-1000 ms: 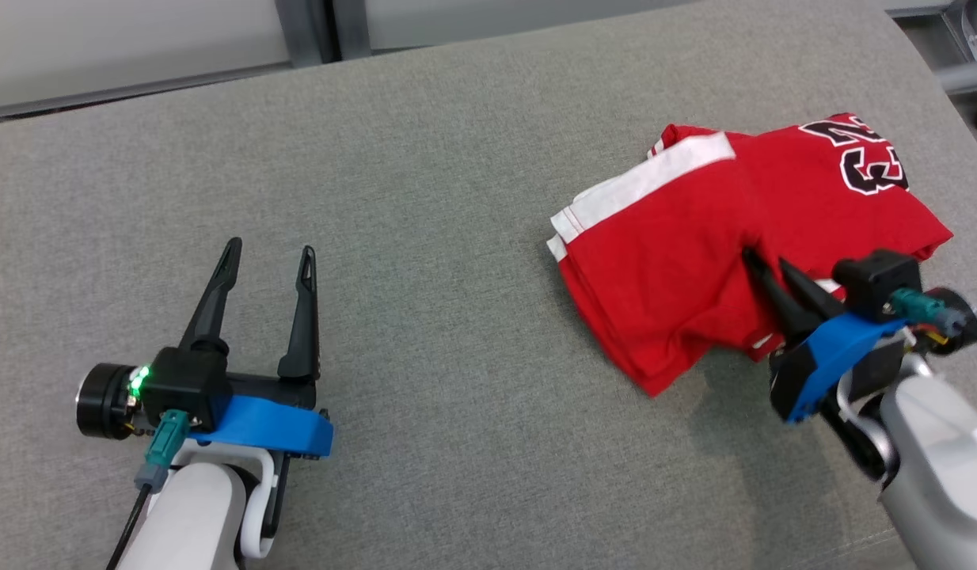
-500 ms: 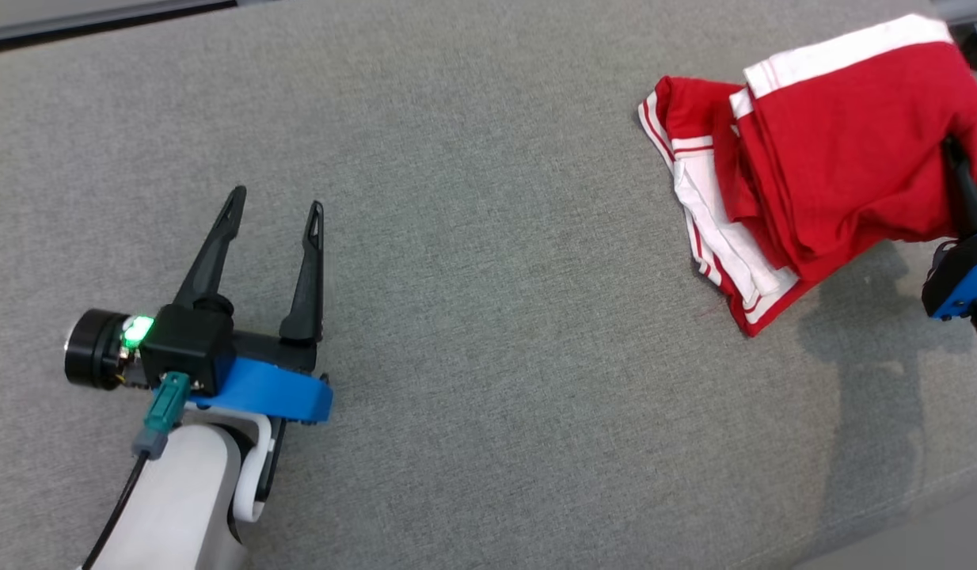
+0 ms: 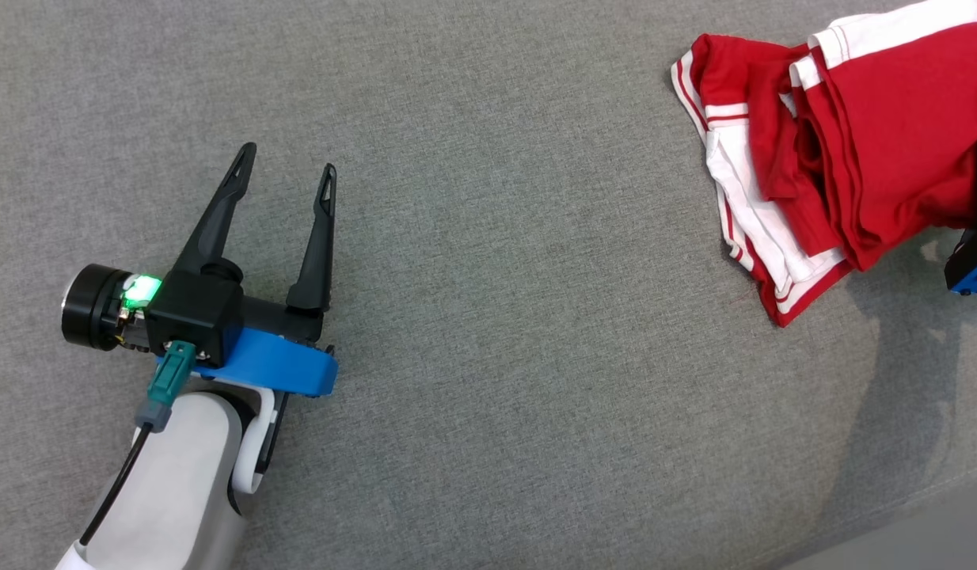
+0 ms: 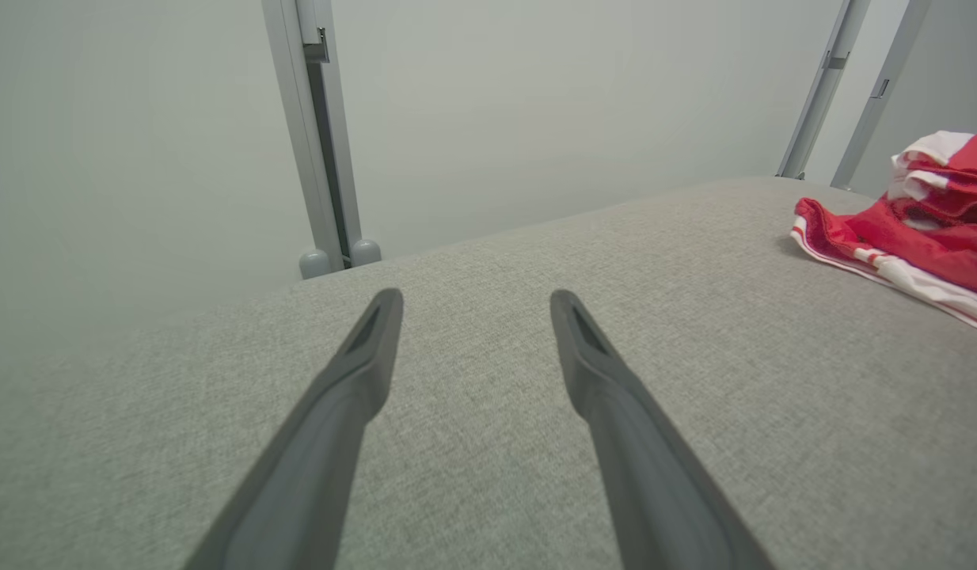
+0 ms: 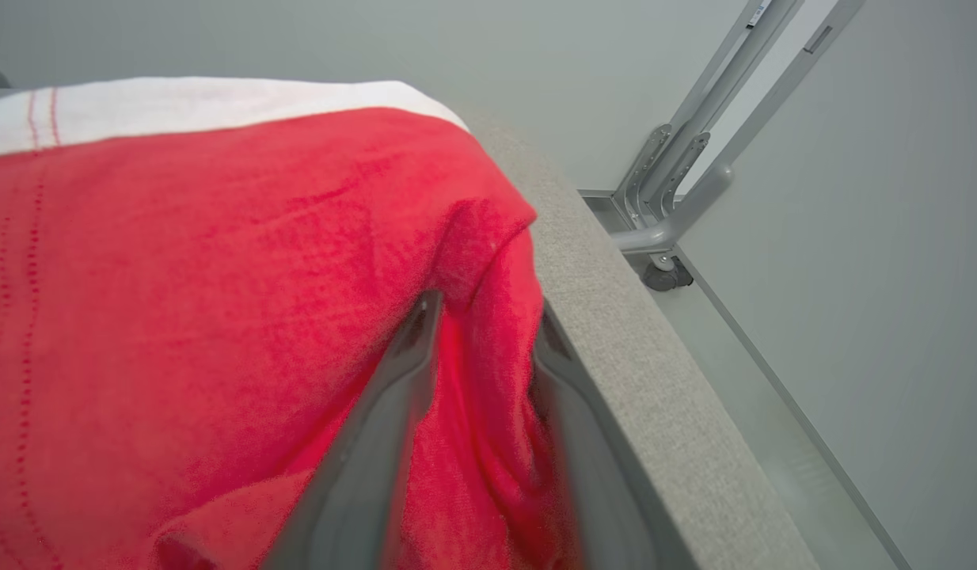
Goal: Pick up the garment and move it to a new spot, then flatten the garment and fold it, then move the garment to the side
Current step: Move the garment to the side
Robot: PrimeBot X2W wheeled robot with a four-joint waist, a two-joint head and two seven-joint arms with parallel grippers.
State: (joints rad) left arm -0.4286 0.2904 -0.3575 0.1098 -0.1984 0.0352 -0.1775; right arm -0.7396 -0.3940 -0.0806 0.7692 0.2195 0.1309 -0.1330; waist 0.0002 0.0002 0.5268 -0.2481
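The red garment [image 3: 868,134] with white trim sits folded at the table's right side. Part of it is doubled over, and its white-striped edge [image 3: 762,237] trails on the surface. My right gripper [image 5: 484,313] is opening around a fold of the red cloth, which covers most of both fingers. In the head view its blue mount [image 3: 971,269] peeks out at the right edge, under the cloth. My left gripper [image 3: 288,162] rests low over the table at the left, open and holding nothing. Seen from the left wrist, that gripper [image 4: 474,305] is open and the garment [image 4: 916,222] lies far right.
The grey fabric-covered table [image 3: 496,317] stretches between the two arms. Its right edge [image 5: 615,340] runs just beside the right gripper, with grey floor below. Metal frame legs [image 5: 678,198] stand past that edge. A grey post [image 4: 322,134] rises behind the table.
The right gripper has folded part of the garment over toward the table's right edge, so it now lies folded on the table. The head camera has tilted down. The left gripper stays put, open.
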